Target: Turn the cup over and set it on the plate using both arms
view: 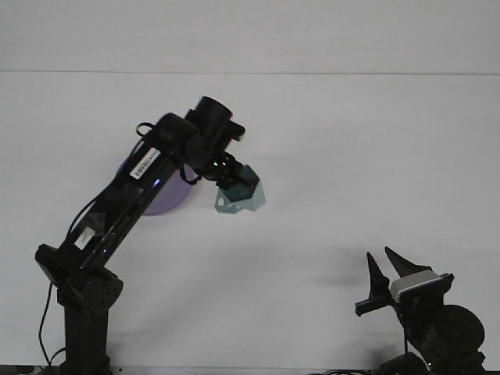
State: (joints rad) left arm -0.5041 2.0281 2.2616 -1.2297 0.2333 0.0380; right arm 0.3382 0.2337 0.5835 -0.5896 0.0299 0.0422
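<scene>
Though arm-hidden — plate (168,201); left claw (232,181) gripping cup (239,195)

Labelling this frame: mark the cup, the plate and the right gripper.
cup (244,197), front view, on its teal side wall.
plate (168,201), front view, on its visible purple lower rim.
right gripper (388,266), front view, midway between its fingertips.

The plate (160,205) lay on the surface (351,156) at left, partly behind the left arm (133,195). The cup (238,195) hung just right of it. The right gripper (387,273) sat well apart at lower right.
</scene>
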